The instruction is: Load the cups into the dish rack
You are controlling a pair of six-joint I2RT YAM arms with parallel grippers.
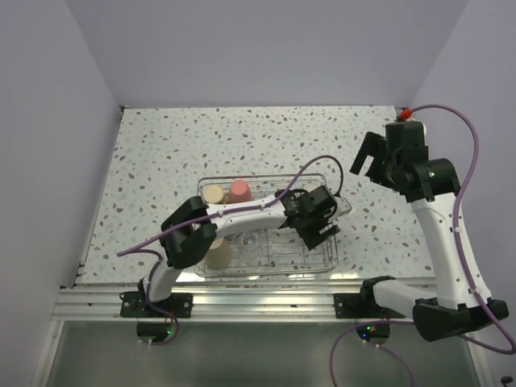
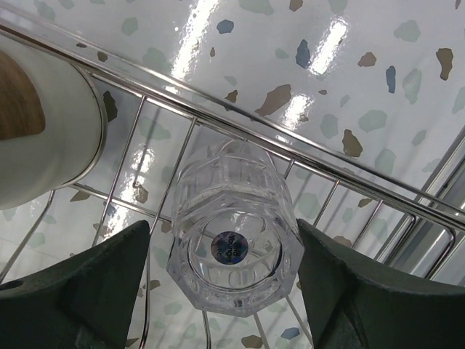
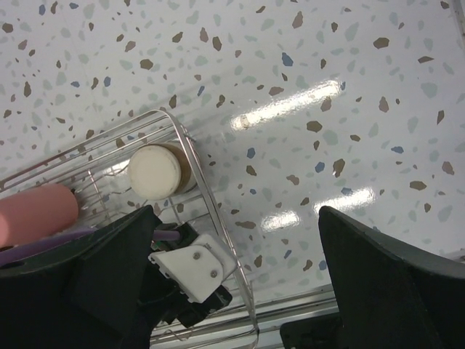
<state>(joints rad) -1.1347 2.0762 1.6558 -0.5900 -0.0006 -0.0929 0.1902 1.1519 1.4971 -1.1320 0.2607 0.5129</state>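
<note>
The silver wire dish rack (image 1: pixel 266 276) sits at the table's middle front. In it stand a tan cup (image 1: pixel 213 194), a red-pink cup (image 1: pixel 239 190), another tan-brown cup (image 1: pixel 219 254) and a clear cup (image 1: pixel 248 240). My left gripper (image 1: pixel 319 222) is low inside the rack's right end. In the left wrist view its open jaws (image 2: pixel 225 254) straddle an upside-down clear cup (image 2: pixel 232 218) that rests on the rack wires (image 2: pixel 290 149). The left finger stands apart from the cup, the right one close beside it. My right gripper (image 1: pixel 367 157) is raised right of the rack, open and empty (image 3: pixel 236 214).
A short brown cup with a cream bottom (image 3: pixel 155 171) stands upside down in the rack's far right corner, just beside the left gripper (image 2: pixel 43 138). The rack's right rim (image 3: pixel 211 211) runs below the right gripper. Walls close in the table on three sides.
</note>
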